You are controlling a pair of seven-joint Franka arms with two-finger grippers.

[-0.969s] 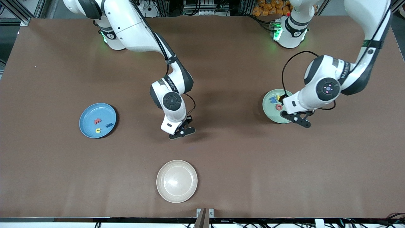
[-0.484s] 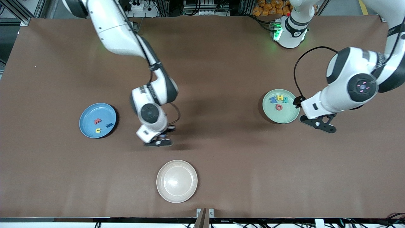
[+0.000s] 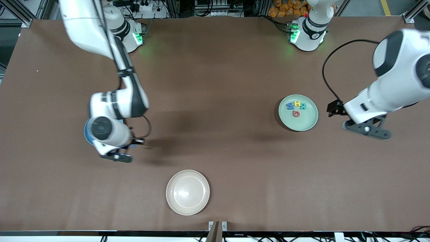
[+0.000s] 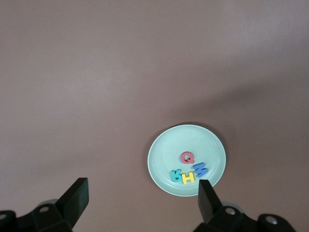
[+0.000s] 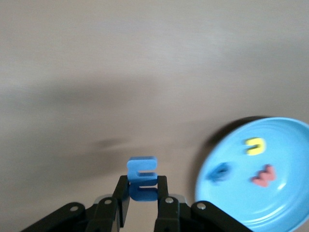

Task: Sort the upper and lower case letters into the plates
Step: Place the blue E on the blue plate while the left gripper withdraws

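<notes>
From the front, the right gripper (image 3: 117, 156) hangs over the blue plate's (image 3: 86, 136) edge, while the left gripper (image 3: 367, 129) hovers over bare table beside the mint plate (image 3: 304, 122). The left wrist view shows spread, empty fingers (image 4: 76, 195) and that plate's four letters (image 4: 188, 169). The right wrist view shows fingers clamping a blue letter (image 5: 141, 177) beside the blue plate.

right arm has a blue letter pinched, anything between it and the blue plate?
Nothing visible. The right tool holds the blue letter just beside the blue plate, with only bare table between them. Three letters lie in the plate, with open room around them. The left tool is open beside the mint plate.
</notes>
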